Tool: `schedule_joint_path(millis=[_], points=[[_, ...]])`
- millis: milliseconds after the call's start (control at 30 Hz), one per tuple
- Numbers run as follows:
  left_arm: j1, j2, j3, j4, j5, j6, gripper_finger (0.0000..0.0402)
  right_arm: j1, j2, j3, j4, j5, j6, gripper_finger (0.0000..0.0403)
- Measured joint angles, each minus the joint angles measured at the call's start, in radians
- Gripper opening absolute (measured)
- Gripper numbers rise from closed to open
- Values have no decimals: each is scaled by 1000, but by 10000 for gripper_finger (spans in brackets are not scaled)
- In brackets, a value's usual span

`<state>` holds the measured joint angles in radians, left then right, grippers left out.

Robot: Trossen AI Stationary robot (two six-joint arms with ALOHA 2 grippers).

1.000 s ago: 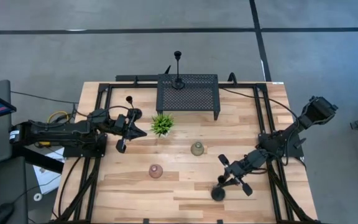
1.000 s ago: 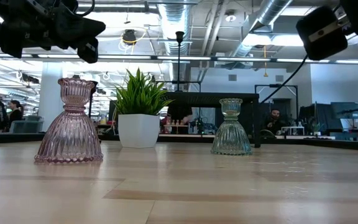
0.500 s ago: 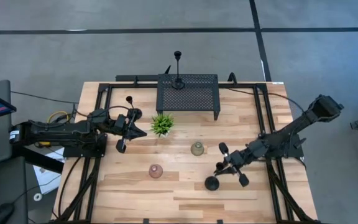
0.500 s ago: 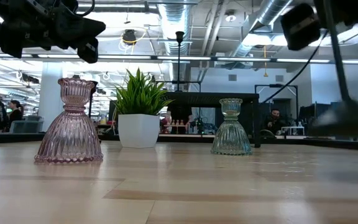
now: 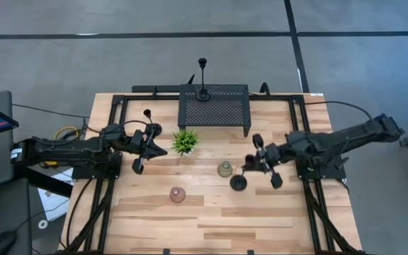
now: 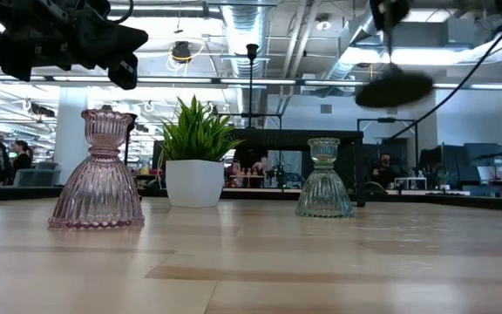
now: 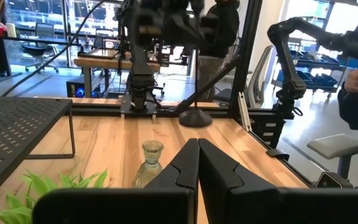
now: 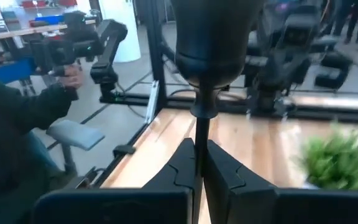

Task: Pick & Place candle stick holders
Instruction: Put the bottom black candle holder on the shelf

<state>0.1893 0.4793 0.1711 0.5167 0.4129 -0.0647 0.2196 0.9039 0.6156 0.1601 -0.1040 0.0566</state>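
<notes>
My right gripper point(image 5: 250, 167) is shut on a slim black candle stick holder, whose round base point(image 5: 238, 183) hangs in the air beside the greenish glass cup point(image 5: 224, 169). The pinkish glass cup point(image 5: 178, 195) stands on its wide foot nearer the front. A second black holder point(image 5: 151, 122) stands by my left gripper point(image 5: 163, 150), which is shut and empty. A third black holder point(image 5: 202, 91) stands on the black mesh rack point(image 5: 222, 106). My right gripper pinches the holder's thin stem point(image 8: 199, 127) between its two fingers, just below the top cup point(image 8: 213, 37). The fingers come about level from the table's right side and lie across the stem. The holder is lifted clear, roughly upright, its base point(image 6: 395, 87) hanging below.
A small green potted plant point(image 5: 185, 142) stands between my left gripper and the rack. Black frame rails point(image 5: 304, 134) run along the table's sides. People point(image 8: 23, 118) are in the room beyond the table.
My right gripper has gone up and toward the table's far edge and left, carrying the black holder from the near right part of the table. The holder's base is now high above the wood, next to the greenish glass cup.
</notes>
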Motion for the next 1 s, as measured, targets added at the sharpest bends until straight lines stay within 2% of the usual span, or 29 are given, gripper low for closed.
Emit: schedule_joint_path(millis=[167, 267, 367, 433, 633, 1000], points=[[0, 0, 0, 0, 1, 0, 4, -155, 0, 127, -125, -24, -77, 1], [0, 0, 0, 0, 1, 0, 6, -267, 0, 167, -114, -133, -108, 1], [0, 0, 0, 0, 1, 0, 6, -372, 10, 189, -111, -172, -109, 0], [0, 0, 0, 0, 0, 0, 5, -440, 36, 195, -111, -205, -108, 0], [0, 0, 0, 4, -2, 0, 7, -608, 164, 233, -5, -400, -52, 0], [0, 0, 0, 1, -2, 0, 7, -831, 435, 436, 5, -430, -67, 0]])
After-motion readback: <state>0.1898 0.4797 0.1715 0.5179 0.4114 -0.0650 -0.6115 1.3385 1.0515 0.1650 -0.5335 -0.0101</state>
